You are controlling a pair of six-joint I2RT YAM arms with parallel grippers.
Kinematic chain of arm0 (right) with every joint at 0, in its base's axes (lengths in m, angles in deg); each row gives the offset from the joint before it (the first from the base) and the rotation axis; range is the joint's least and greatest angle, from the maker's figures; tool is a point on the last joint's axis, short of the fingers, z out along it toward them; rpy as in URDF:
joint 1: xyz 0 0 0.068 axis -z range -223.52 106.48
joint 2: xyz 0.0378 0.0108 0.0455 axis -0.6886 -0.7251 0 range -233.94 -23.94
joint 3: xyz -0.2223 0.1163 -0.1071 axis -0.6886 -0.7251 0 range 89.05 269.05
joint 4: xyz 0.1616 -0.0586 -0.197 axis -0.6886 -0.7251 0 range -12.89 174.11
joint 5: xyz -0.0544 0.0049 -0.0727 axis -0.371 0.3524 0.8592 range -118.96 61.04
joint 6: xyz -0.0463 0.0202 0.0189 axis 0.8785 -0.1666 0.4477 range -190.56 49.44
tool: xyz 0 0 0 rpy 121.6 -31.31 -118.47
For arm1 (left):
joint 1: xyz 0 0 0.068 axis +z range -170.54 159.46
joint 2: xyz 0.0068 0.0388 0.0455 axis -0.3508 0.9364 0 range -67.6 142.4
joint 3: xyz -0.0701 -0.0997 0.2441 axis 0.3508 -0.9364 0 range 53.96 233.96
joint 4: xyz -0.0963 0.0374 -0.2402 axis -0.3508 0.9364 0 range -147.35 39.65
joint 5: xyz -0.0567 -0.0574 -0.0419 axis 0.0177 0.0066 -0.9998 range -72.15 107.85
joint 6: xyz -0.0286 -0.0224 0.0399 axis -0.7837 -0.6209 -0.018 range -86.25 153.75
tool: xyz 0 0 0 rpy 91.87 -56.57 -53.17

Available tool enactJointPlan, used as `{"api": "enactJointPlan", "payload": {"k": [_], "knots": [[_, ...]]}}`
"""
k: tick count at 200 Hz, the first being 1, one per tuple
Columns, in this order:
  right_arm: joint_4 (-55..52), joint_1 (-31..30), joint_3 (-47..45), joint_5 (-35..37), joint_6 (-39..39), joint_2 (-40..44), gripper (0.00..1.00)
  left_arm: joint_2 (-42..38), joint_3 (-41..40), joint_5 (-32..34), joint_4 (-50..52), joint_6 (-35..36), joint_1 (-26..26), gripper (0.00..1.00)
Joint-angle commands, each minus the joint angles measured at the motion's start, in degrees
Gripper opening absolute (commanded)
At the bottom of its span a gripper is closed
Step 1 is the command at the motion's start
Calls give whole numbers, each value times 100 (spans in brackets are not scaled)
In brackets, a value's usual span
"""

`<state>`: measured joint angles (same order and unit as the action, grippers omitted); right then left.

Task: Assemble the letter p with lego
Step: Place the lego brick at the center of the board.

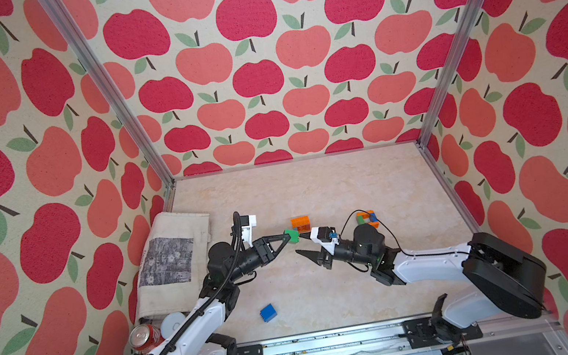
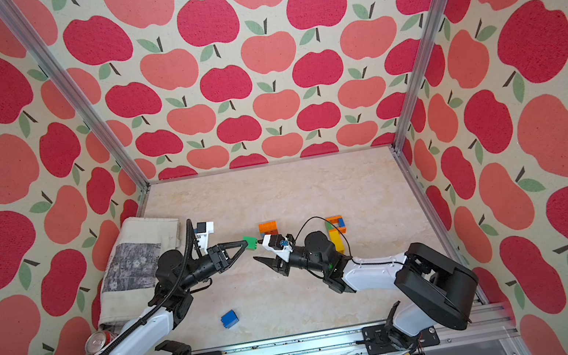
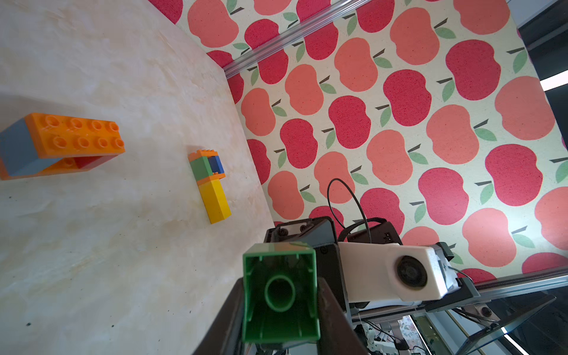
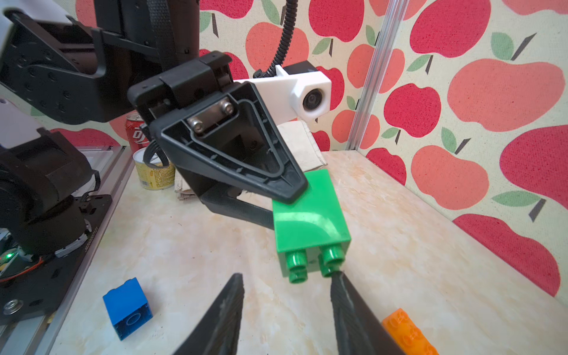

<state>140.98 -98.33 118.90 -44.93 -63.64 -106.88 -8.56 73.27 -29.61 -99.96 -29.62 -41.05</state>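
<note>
Table [image 1: 315, 189]: the bare pale top lies below both sets of jaws. A brick dropped from this height would likely bounce and skid out of place.

Folded cloth [image 1: 175, 257]: it lies behind the left jaws, beside that arm. The risk is small, and only a wide back-swing would snag it.

Left gripper [image 1: 287, 237]: its jaws are closed on the green brick, pinching two smooth side walls and holding it off the table. The bite looks shallow, so a shove on the stud end could pivot the brick or slide it out.

Right gripper [image 4: 287, 278]: its jaws are parted and empty, with the tips on either side of the brick's stud end. One tip sits right by a stud, but I cannot tell if it touches. Closing on the round studs instead of the flat walls would give a skewed hold.

Part-built letter [image 3: 209, 181]: orange, green, blue and yellow bricks are joined and lie flat on the table behind the right jaws, close by that wrist. The wrist and its cable pass over the bricks, so a low turn back could sweep them askew.

Orange stack [image 1: 300, 223]: orange and red bricks sit just beyond the gap between the two sets of jaws. A sideways drift during the hand-over would pass over them.

Green brick [image 4: 310, 215]: it sits between the left jaws with its studs pointing into the right jaws. It probably falls if the left jaws let go before the right ones are firm.

Blue brick [image 1: 268, 312]: it lies loose on the table, well to the near side of both jaws. It is out of harm's way for now.
</note>
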Motion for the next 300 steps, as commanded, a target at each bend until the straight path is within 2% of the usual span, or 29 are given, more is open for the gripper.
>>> {"api": "enactJointPlan", "payload": {"k": [1,68,114,141,181,212,241,261,272,282,292,300], "knots": [[556,14,-40,-145,-132,14,49,137,-59,-245,-671,-287,-48,31],[685,115,-14,30,-71,-41,52,91,7,-333,-565,-261,-111,31],[682,206,88,-253,-150,-90,51,45,2,-307,-520,-245,-111,32],[565,203,221,-539,-150,-191,48,70,19,-334,-590,-281,-140,32],[667,207,215,-535,-112,-216,47,-25,64,-290,-438,-195,-191,32],[668,207,302,-733,-115,-219,41,-3,90,-274,-380,-132,-251,33],[627,209,346,-772,-59,-237,28,-8,103,-246,-370,-131,-265,34],[424,207,346,-636,23,-161,22,-69,113,-226,-296,-78,-259,40],[124,199,342,-477,105,-53,19,-202,146,-160,31,78,-225,51],[-399,198,388,-277,223,103,15,-457,297,38,888,452,-176,57],[-1261,198,518,-104,438,251,13,-810,638,564,2682,1181,-159,63],[-2160,198,754,43,637,322,11,-1065,998,1335,4086,1800,-172,70]]}}
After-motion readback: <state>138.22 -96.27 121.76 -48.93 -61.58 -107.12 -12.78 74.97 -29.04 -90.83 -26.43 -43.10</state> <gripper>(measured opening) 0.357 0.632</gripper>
